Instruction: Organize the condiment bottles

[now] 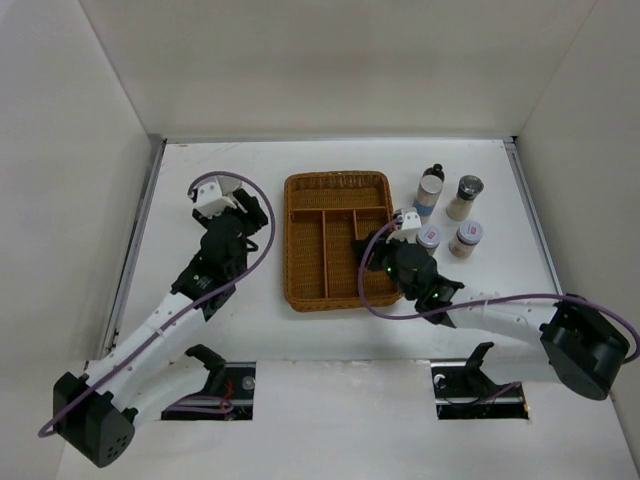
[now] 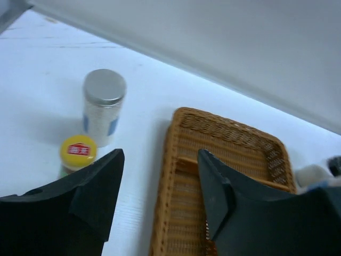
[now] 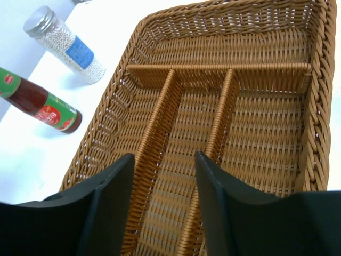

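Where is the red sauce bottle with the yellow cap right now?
In the left wrist view the red sauce bottle stands left of the brown wicker tray, close beside the silver-lidded white cylinder.

Brown wicker tray (image 1: pixel 290 250) on white table (image 1: pixel 330 335); three long compartments, one crosswise.

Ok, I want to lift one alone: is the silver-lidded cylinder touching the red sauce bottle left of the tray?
Apart. The right wrist view shows bare table between the silver-lidded cylinder and the red sauce bottle.
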Controlling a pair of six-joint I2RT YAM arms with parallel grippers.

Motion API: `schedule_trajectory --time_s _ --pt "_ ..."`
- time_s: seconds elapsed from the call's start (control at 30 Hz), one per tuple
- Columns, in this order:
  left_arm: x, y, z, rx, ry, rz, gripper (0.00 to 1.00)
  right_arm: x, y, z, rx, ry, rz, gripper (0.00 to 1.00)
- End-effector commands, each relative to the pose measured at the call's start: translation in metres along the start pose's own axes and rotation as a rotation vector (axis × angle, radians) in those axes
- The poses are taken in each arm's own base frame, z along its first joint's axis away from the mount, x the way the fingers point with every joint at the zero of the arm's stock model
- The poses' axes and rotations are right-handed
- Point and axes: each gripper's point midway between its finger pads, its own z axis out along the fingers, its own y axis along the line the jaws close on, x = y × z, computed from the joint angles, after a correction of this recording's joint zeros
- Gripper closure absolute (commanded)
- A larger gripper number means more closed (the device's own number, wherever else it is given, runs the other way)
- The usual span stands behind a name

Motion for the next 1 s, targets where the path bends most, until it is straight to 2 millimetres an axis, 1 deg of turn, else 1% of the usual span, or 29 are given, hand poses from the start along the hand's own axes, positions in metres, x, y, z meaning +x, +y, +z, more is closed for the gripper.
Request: schedule_trajectory --time_s 0.0,0.1,0.2,0.23,0.3,0.4,0.5,0.57,0.67,0.77,0.87,0.9,0.97 --pt "-0.003 0.033 0.004 -0.134 0.022 0.021 0.4 -0.007 0.006 0.004 -0.02 -0.018 0.02 0.42" --pt "-0.005 0.051 0.007 -0.198 0.02 0.044 0.28 -0.004 0.008 0.006 -0.027 -0.004 0.013 0.4" --pt "0.004 0.07 0.018 -0.261 0.046 0.08 0.27 -0.003 0.01 0.008 -0.032 -0.001 0.01 0.38" --pt "0.007 0.073 0.022 -0.264 0.061 0.087 0.27 -0.001 0.01 0.009 -0.032 0.006 0.009 0.38" --pt "0.016 0.069 0.031 -0.23 0.096 0.094 0.27 0.0 0.011 0.01 -0.034 0.013 0.005 0.38" --pt "0.018 0.066 0.043 -0.194 0.111 0.076 0.27 0.0 0.012 0.01 -0.042 0.01 0.002 0.38" --pt "0.021 0.068 0.05 -0.198 0.124 0.078 0.28 0.002 0.013 0.01 -0.043 0.02 -0.001 0.38" --pt "0.024 0.072 0.054 -0.214 0.127 0.083 0.36 0.003 0.014 0.01 -0.046 0.022 -0.006 0.38" --pt "0.028 0.075 0.056 -0.227 0.136 0.088 0.43 0.005 0.013 0.011 -0.044 0.027 -0.005 0.38" --pt "0.031 0.081 0.056 -0.26 0.132 0.102 0.55 0.004 0.013 0.011 -0.041 0.025 -0.007 0.38" --pt "0.037 0.082 0.054 -0.267 0.144 0.131 0.75 0.006 0.013 0.011 -0.042 0.029 -0.007 0.38" --pt "0.035 0.082 0.052 -0.272 0.136 0.135 0.8 0.005 0.012 0.011 -0.04 0.028 -0.008 0.38" --pt "0.023 0.08 0.044 -0.281 0.099 0.141 0.85 0.005 0.012 0.01 -0.039 0.026 -0.006 0.37"
